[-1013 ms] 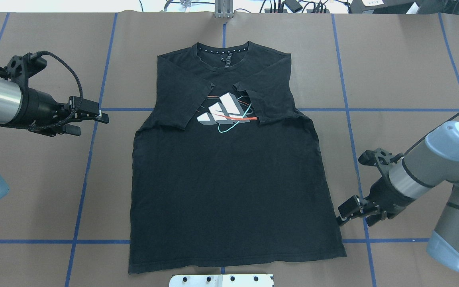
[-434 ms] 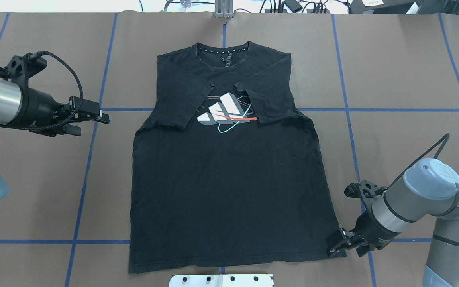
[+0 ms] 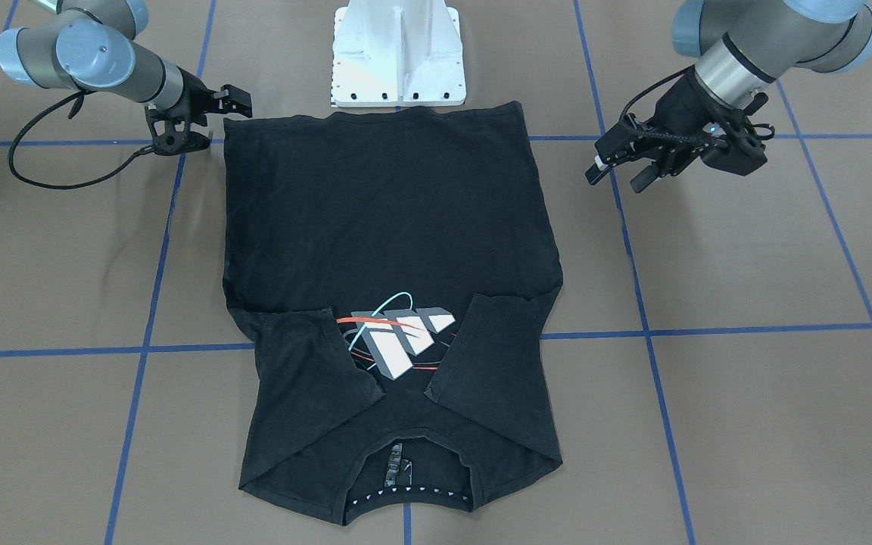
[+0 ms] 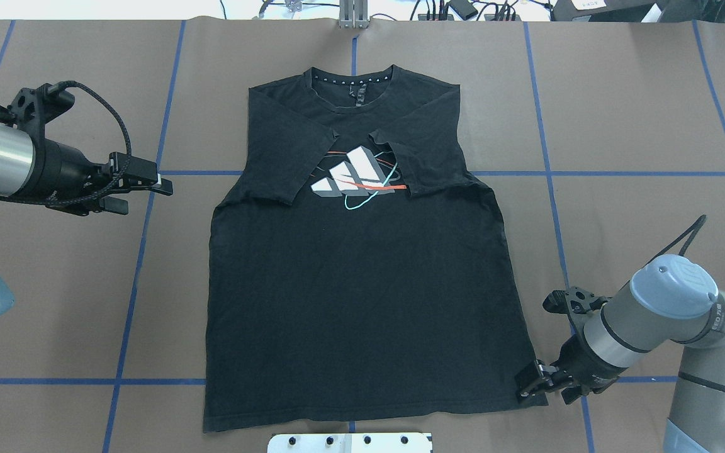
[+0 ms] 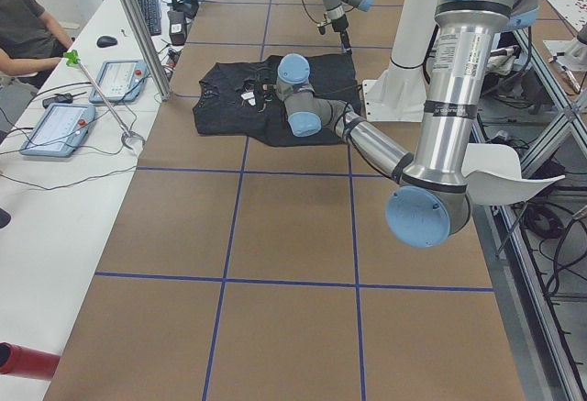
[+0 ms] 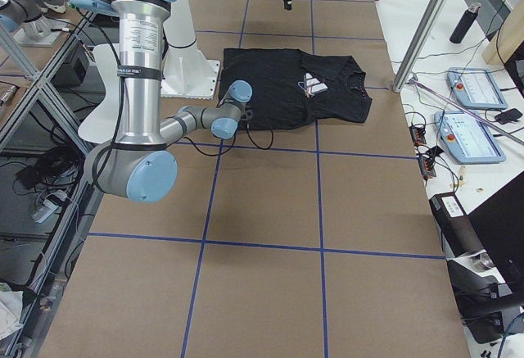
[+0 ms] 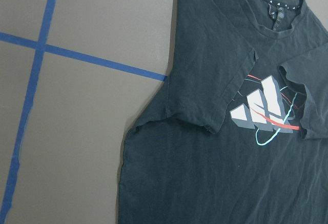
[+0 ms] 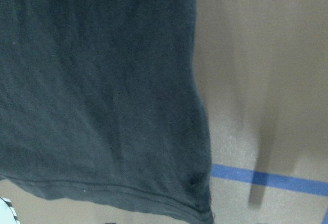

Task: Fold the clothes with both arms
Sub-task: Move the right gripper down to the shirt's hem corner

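T-shirt (image 4: pixel 362 302) lies hem toward the table's (image 4: pixel 639 113) near edge, its right hem corner at the open, empty right gripper (image 4: pixel 542 393); the open left gripper (image 4: pixel 147 197) hangs well apart.

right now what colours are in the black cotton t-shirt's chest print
Chest print: white-grey blocks, red-orange and teal ovals; left wrist view best.
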Robot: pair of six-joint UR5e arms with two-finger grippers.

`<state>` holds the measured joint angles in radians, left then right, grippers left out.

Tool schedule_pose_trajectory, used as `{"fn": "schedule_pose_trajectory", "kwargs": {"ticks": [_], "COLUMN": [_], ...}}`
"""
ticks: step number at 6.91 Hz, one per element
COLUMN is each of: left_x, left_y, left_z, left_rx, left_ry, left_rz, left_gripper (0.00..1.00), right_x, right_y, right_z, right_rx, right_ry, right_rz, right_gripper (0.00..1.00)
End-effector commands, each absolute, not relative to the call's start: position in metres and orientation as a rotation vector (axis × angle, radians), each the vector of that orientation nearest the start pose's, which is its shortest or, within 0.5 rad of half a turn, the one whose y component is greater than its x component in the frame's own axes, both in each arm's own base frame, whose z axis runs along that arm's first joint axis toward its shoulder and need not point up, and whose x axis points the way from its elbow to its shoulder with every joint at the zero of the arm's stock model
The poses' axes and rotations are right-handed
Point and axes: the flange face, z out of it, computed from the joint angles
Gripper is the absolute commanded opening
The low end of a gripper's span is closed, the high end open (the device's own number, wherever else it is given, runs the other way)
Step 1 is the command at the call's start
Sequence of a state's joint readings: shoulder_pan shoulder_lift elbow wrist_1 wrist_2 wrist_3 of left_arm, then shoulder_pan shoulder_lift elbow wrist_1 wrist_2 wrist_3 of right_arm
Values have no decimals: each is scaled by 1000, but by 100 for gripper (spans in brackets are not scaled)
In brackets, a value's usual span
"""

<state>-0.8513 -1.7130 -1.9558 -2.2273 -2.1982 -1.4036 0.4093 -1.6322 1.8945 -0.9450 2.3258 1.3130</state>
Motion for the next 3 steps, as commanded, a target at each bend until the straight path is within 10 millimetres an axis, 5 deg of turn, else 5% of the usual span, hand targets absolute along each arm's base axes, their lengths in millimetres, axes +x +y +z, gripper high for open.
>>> {"fn": "schedule_pose_trajectory", "kwargs": {"ticks": [1,3], "left_x": [281,281], "left_y": [-434,-434], "left_z": [325,325], "left_rx": [73,75], "left_ry": [1258,1260], "left_rz": [-222,-220], "left_gripper": [100,100], "right_x": [-406,-408], "right_y": [-246,-244], "right_z": [457,457], "right_rx": [-390,-396], "right_ry": [-1017,-1014], "right_rz": [-195,-200], "right_gripper": [66,64]}}
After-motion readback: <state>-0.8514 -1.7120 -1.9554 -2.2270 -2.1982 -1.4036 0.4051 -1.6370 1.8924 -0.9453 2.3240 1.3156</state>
